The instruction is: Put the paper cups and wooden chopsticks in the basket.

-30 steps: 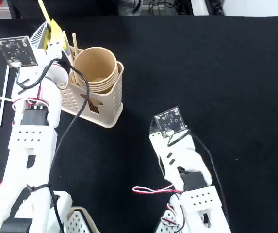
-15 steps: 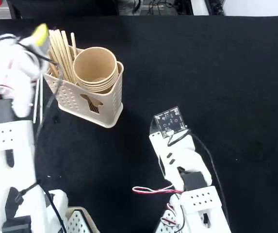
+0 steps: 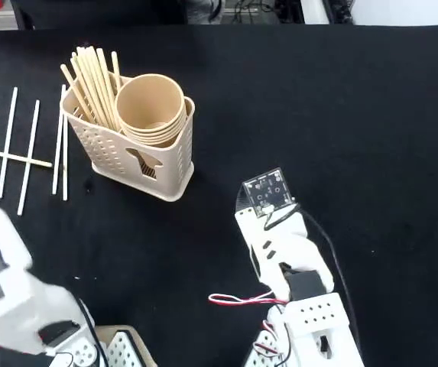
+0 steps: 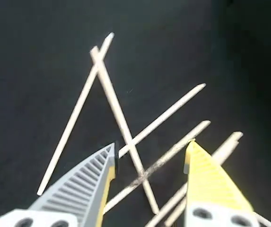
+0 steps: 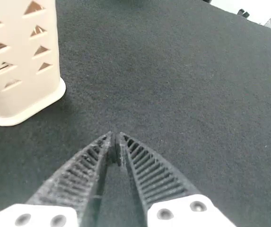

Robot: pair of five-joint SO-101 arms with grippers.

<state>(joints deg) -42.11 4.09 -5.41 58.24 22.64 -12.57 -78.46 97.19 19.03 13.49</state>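
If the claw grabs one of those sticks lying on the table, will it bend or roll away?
Probably stiff: the loose chopsticks lie straight. They look thin and round, so one might roll or slip from the left claw. Some cross, so lifting one could nudge others.

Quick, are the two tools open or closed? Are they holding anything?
Left tool: open, holding nothing, above loose chopsticks.
Right tool: closed, holding nothing.
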